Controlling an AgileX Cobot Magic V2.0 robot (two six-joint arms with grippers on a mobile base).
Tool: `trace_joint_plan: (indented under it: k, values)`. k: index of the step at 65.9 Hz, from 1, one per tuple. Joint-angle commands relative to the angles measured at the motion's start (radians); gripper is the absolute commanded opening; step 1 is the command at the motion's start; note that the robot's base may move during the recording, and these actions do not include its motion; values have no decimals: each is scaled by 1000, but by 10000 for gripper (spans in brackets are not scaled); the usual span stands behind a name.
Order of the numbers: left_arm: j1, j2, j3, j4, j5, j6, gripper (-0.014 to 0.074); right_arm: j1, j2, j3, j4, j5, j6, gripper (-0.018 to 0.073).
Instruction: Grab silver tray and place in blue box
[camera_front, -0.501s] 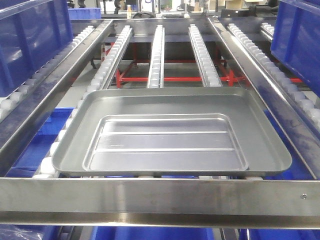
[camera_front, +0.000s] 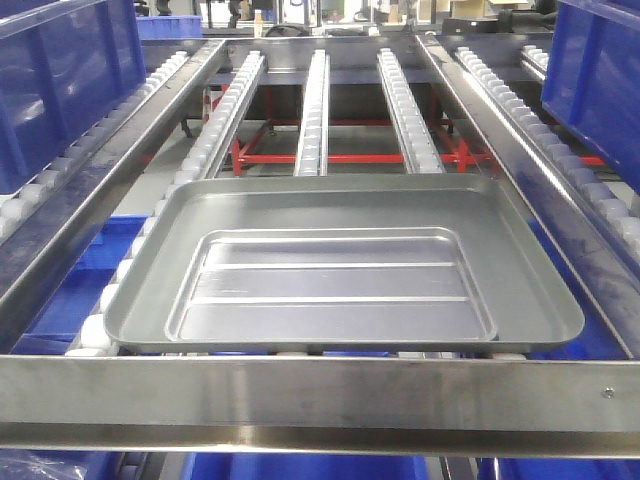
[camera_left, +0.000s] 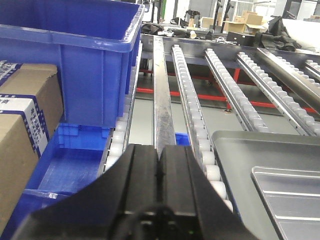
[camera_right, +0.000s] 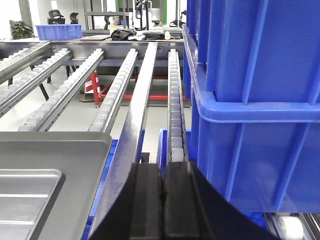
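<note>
The silver tray (camera_front: 340, 270) lies flat on the roller rails in the middle lane, just behind the front steel bar. Its left rim (camera_left: 235, 165) shows in the left wrist view and its right corner (camera_right: 55, 155) in the right wrist view. A deep ribbed blue box (camera_left: 75, 65) stands on the left lane, and stacked ones (camera_right: 250, 100) stand on the right lane. My left gripper (camera_left: 159, 150) is shut and empty, left of the tray over the steel divider. My right gripper (camera_right: 163, 170) is shut and empty, right of the tray beside the stacked boxes.
A steel crossbar (camera_front: 320, 395) runs along the front. Roller tracks (camera_front: 315, 110) and steel dividers stretch away behind the tray, above a red frame (camera_front: 350, 158). A cardboard carton (camera_left: 25, 125) sits far left. Lower blue bins (camera_left: 70, 165) lie under the rails.
</note>
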Motion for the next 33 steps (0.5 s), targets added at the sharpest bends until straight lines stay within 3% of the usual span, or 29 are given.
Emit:
trace_joint_plan:
  k: [1,19,26,33]
  values:
    - [1,-18,-1,-8,-86,4,-95,-4,-20,1,-11,-86,-3,53]
    - [1,-18,-5,-8,-86,4,-95,-1,-20,-2,-11,-73,-3,53]
    - [1,-8,-53,-8,-72,4,-95,6,-9,-91,-11,128,-3,53]
    - [1,44,-150,-8,84,4,-95,10,53,-192,-11,259,-3,53]
